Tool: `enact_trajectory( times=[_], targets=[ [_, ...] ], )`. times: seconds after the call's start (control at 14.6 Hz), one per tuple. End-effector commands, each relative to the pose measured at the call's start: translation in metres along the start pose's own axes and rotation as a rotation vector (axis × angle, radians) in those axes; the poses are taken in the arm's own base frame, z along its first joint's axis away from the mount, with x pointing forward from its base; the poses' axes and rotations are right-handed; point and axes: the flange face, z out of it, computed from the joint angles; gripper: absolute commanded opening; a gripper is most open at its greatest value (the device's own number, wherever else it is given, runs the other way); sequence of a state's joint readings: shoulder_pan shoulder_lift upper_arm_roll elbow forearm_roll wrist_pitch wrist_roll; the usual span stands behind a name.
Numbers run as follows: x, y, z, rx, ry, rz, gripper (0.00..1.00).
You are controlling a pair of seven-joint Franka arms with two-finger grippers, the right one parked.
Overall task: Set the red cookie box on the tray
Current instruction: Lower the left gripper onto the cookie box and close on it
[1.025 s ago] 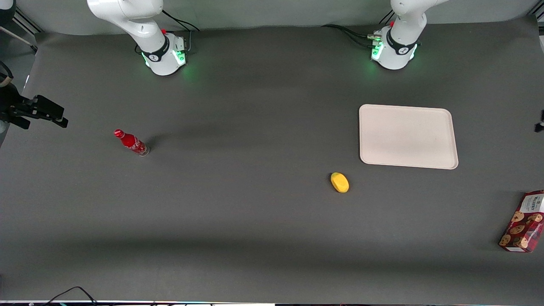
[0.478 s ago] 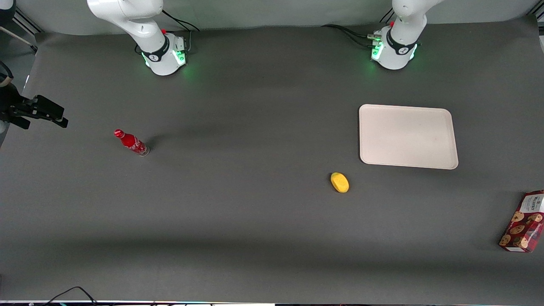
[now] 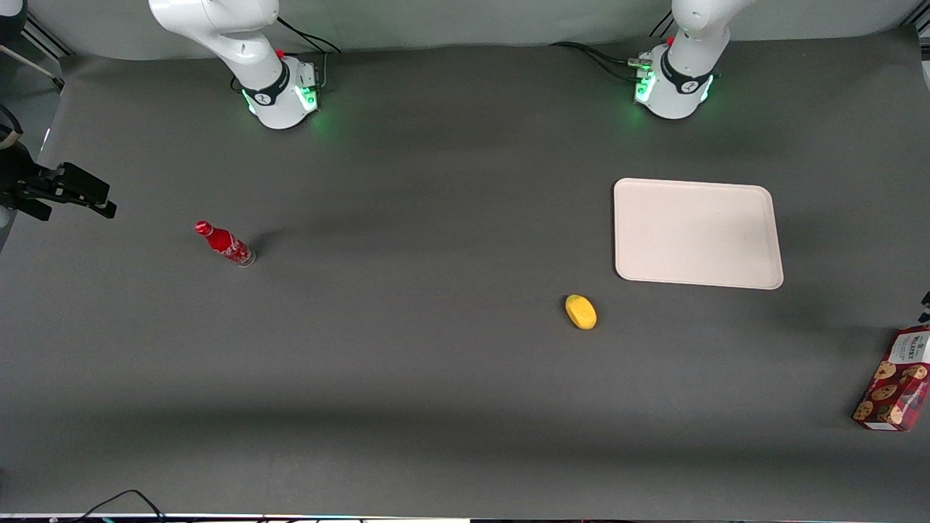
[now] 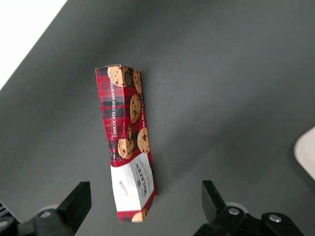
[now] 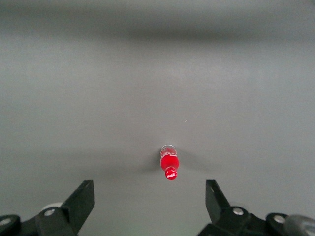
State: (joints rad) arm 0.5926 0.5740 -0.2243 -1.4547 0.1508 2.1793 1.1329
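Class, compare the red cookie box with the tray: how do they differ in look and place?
The red cookie box is dark tartan with cookie pictures; the tray is plain beige. The box is narrow, the tray far wider. The box lies nearer the front camera. Both rest on the table. The gripper hangs above the box, jaws open.

One red cookie box (image 3: 895,379), one tray (image 3: 697,232), one bottle (image 3: 224,243), one yellow object (image 3: 580,311).
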Motion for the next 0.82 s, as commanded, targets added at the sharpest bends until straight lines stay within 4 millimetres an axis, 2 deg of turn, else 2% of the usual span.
enact_trajectory(
  times=[0.0, 0.14, 0.34, 0.75],
  targets=[
    [0.001, -0.016, 0.017, 0.066, 0.015, 0.027, 1.0],
    [0.003, -0.022, 0.033, 0.102, 0.04, 0.025, 1.0],
    [0.004, -0.028, 0.071, 0.144, 0.08, 0.022, 1.0],
    [-0.006, -0.026, 0.117, 0.122, 0.046, 0.051, 1.0]
  ],
)
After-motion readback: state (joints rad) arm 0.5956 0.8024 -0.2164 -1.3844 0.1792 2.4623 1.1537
